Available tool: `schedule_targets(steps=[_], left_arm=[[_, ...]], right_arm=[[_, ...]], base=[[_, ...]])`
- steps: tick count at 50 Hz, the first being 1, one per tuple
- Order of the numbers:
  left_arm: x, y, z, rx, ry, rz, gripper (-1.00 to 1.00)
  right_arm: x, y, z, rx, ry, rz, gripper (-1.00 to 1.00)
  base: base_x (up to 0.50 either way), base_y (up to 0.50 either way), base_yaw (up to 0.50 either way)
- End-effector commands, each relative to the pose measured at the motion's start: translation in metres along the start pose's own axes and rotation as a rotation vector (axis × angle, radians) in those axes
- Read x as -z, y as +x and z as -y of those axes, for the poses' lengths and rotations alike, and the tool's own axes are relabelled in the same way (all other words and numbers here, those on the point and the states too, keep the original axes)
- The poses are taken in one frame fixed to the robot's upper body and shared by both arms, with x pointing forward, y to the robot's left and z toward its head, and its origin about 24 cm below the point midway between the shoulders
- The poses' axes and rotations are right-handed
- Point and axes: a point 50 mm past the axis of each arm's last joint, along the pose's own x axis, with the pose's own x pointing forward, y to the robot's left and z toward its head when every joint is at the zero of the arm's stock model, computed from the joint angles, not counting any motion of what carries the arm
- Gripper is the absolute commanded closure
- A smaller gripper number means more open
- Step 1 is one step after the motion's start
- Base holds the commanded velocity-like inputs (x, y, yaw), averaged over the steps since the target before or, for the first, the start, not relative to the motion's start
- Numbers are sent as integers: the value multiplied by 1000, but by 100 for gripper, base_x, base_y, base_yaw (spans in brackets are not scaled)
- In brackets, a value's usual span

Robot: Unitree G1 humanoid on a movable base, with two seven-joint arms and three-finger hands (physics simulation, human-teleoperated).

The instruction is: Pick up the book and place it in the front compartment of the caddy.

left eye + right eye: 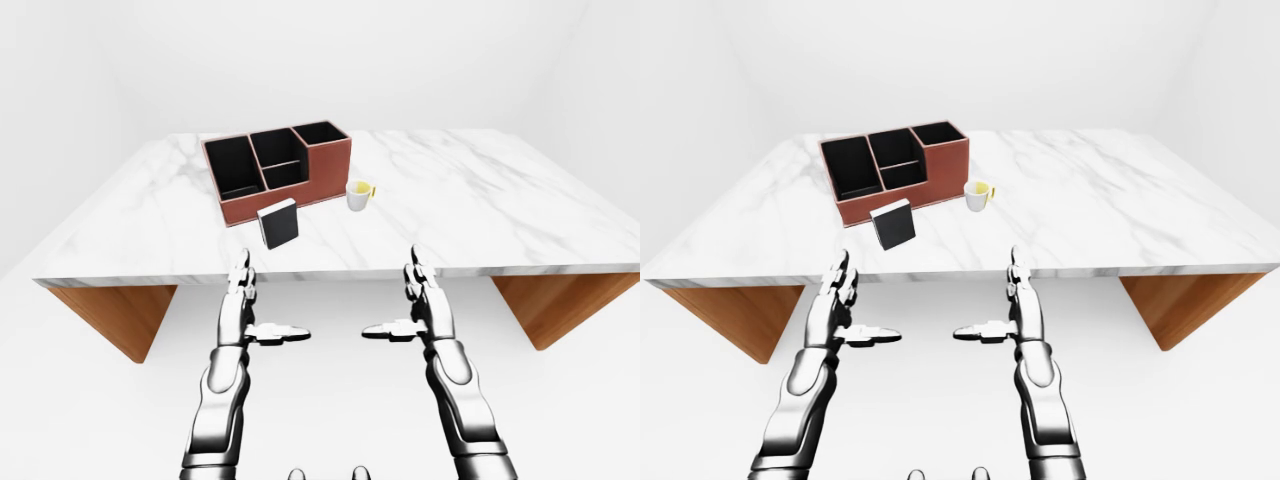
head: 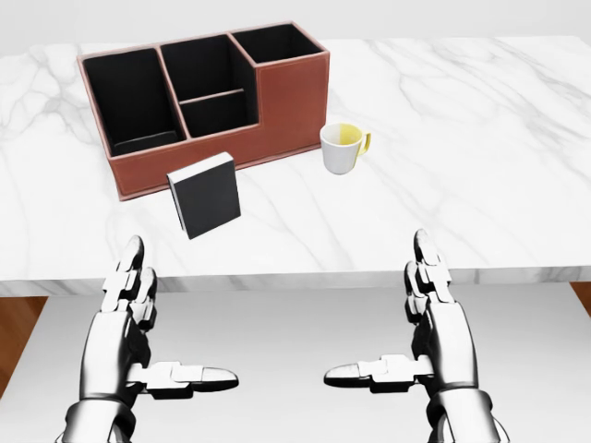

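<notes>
In the head view a black book (image 2: 204,195) stands upright and slightly tilted on the marble table (image 2: 480,138), left of centre, just below the reddish-brown caddy (image 2: 208,101) at upper left. A white mug (image 2: 343,148) with a yellow inside sits right of the caddy. Both hands, left hand (image 2: 138,337) and right hand (image 2: 429,337), hover below the table edge, fingers spread open, holding nothing.

One white marble-topped table (image 2: 480,129) on wooden supports. One reddish-brown leather caddy (image 2: 277,101) at 11 o'clock, four black-lined compartments. One black upright book (image 2: 205,196). One white mug with yellow inside (image 2: 340,149). Two silver five-finger hands: left (image 2: 129,318), right (image 2: 434,318).
</notes>
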Motion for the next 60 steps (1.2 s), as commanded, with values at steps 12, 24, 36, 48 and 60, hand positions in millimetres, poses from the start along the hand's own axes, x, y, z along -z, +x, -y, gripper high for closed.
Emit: schedule_targets(steps=[12, 24, 36, 48, 60], left_arm=[[-1, 0, -5, 7, 1, -18, -100], [-9, -2, -3, 12, -2, -10, -100], [-32, -9, 1, 21, 23, 89, -100], [-69, -17, 0, 22, 33, 249, -100], [-108, -30, -1, 39, 45, 426, -100]], right_arm=[[-1, -1, 5, -9, -10, -6, -100], [-9, -7, 3, -12, -24, -9, -100], [-37, -11, 8, 15, -58, 108, -100], [-83, -27, 9, 17, -83, 307, -100], [-95, -32, 9, 9, -84, 363, -100]], base=[[0, 0, 0], [0, 0, 0], [0, 0, 0], [0, 0, 0], [0, 0, 0]])
